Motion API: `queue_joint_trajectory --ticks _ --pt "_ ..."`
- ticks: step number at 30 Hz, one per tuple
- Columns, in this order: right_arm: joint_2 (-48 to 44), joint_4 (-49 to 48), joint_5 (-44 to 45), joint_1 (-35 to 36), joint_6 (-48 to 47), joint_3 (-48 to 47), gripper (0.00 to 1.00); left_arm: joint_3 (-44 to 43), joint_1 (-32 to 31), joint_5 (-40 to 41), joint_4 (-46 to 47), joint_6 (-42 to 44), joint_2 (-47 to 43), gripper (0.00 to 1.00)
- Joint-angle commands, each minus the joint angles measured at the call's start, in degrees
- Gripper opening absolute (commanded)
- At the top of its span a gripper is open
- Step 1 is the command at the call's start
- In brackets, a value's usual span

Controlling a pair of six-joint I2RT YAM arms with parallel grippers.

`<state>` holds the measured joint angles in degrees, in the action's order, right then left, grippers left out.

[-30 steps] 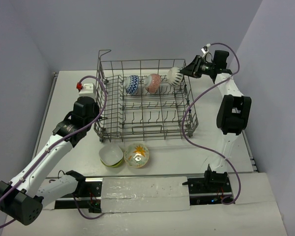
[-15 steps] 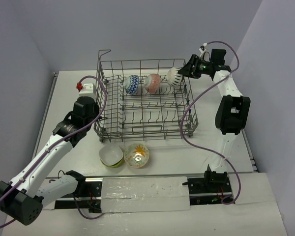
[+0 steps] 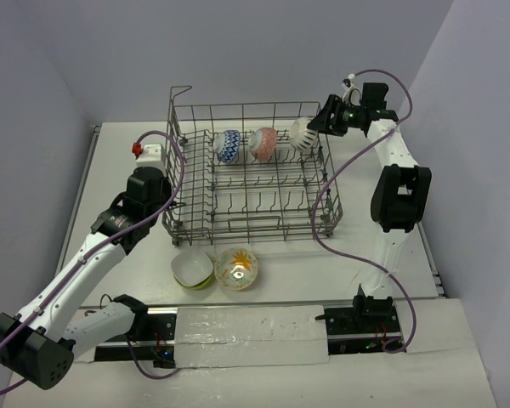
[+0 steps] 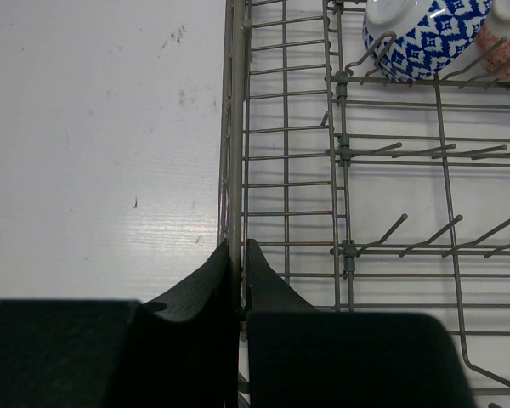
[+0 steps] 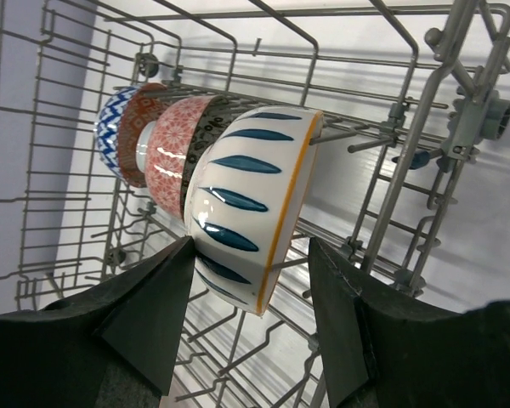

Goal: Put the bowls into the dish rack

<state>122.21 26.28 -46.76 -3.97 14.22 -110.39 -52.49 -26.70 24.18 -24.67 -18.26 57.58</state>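
R end effector [image 3: 325, 121] is at the far-R corner of the grey wire dish rack [image 4: 235, 127], jaws wide, one finger each side of the white ceramic bowl w/ dark blue marks [image 5: 238, 204]. I can't tell if the L finger touches it; the R finger is clear. That bowl stands on edge in the far tine row, next to the red-orange patterned bowl [image 3: 264, 143], w/ the blue-white patterned bowl [image 3: 228, 146] beyond. L end effector [image 4: 240, 255] is pinched shut on the rack's L rim wire.

Risks: a finger clipping the rim on the way out could tip the bowl off its tines or knock its neighbours. The purple cable [image 3: 323, 204] droops over the rack's R wall and may snag.

Room: walls sit close behind and to the R, so the exit is prob. up. Mid and near tine rows are free. The lime-green bowl [image 3: 192, 269] and yellow-floral bowl [image 3: 236, 268] wait on the white bench [image 4: 85, 127], just in front of the rack.
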Motion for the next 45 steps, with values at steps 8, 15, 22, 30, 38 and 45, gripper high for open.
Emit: queue_joint_trajectory --ticks 8,15,22,30,38,45 --pt "1.6 4.7 5.5 2.2 -3.8 -2.6 0.63 -0.3 0.3 -1.7 -2.9 2.0 -0.1 0.00" --pt "2.0 6.6 6.7 2.9 -5.2 -3.9 0.63 -0.3 0.3 -1.8 -2.9 2.0 -0.1 0.00" --pt "2.2 9.0 9.4 3.7 -6.6 -5.2 0.62 -0.3 0.3 -2.1 -2.9 2.0 -0.1 0.00" --pt "3.5 12.1 13.4 5.9 -8.2 -7.7 0.59 -0.4 0.3 -2.5 -2.9 2.0 0.1 0.00" --pt "4.8 15.2 17.7 7.5 -9.9 -9.7 0.59 -0.4 0.3 -2.6 -2.9 2.0 0.0 0.00" --pt "6.2 16.7 19.7 8.5 -10.7 -10.2 0.59 -0.3 0.3 -2.8 -2.9 2.1 -0.3 0.00"
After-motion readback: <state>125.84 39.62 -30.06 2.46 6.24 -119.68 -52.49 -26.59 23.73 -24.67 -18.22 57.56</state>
